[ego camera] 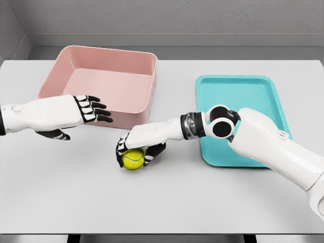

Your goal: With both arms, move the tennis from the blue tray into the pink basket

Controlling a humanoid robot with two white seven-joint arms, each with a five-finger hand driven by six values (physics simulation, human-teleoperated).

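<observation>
The right hand [135, 148] curled around the tennis ball [133, 158] on the table [167, 197], just before the pink basket [101, 83], left of the blue tray [243, 109]. The left hand [87, 110] hovered nearby, fingers extended, holding nothing.

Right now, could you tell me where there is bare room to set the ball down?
Free: inside the pink basket, the blue tray, and the table along its near edge. Crowded: in front of the basket, where the right hand holds the tennis ball beside the open left hand.
</observation>
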